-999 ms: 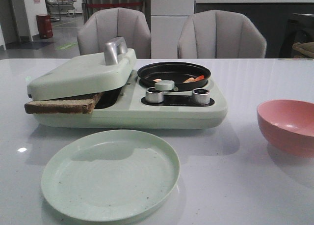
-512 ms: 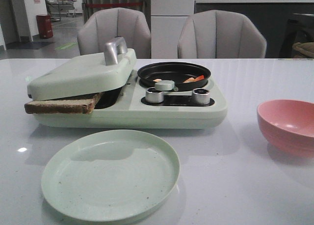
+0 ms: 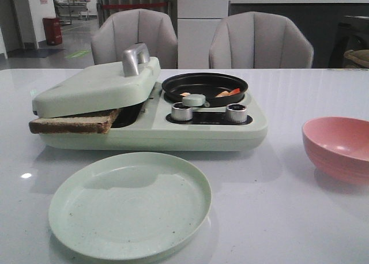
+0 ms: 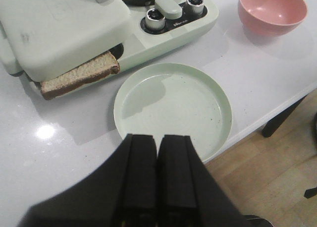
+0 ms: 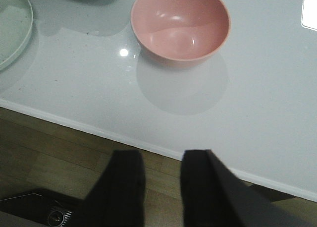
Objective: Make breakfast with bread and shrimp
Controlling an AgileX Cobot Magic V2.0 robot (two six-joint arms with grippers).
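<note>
A bread slice [image 3: 72,123] with a dark crust sticks out from under the lid of the pale green breakfast maker [image 3: 202,128]; it also shows in the left wrist view [image 4: 79,76]. Shrimp pieces [image 3: 228,93] lie in the small black pan [image 3: 204,85] on the maker's right side. An empty pale green plate [image 3: 130,203] sits in front of it. My left gripper [image 4: 157,140] is shut and empty, above the plate's near edge [image 4: 218,133]. My right gripper [image 5: 162,157] is open and empty, over the floor just off the table's front edge.
A pink bowl [image 3: 339,149] stands at the right, also in the right wrist view [image 5: 180,25]. The maker's lid [image 3: 95,88] has a metal handle [image 3: 135,58]; two knobs [image 3: 181,111] face front. Two grey chairs [image 3: 260,40] stand behind the table.
</note>
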